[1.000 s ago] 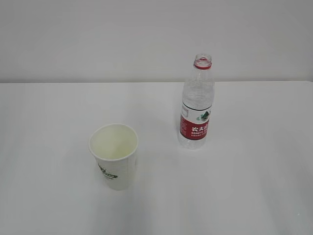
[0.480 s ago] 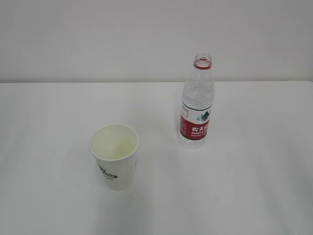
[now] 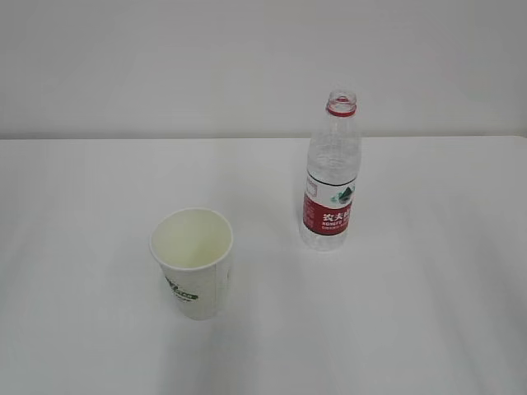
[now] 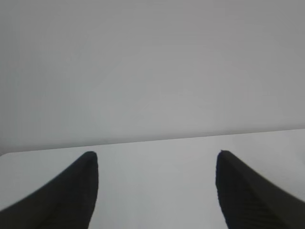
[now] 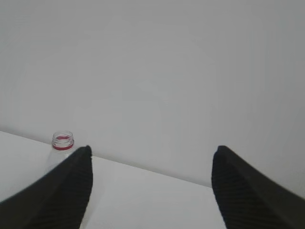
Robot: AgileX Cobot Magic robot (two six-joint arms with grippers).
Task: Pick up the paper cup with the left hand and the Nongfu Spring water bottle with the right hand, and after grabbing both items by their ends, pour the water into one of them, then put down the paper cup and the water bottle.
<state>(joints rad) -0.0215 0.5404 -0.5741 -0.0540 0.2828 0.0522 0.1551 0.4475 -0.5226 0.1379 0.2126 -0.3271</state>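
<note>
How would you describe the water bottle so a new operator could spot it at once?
Look at the white table: only two things stand on it. The Nongfu Spring water bottle is upright on the right, farther back than the paper cup. It is the taller one, clear ribbed plastic with a red label, a red neck ring and no cap.

Your paper cup and the Nongfu Spring water bottle stand well apart on the table. You have bare surface around each.
</note>
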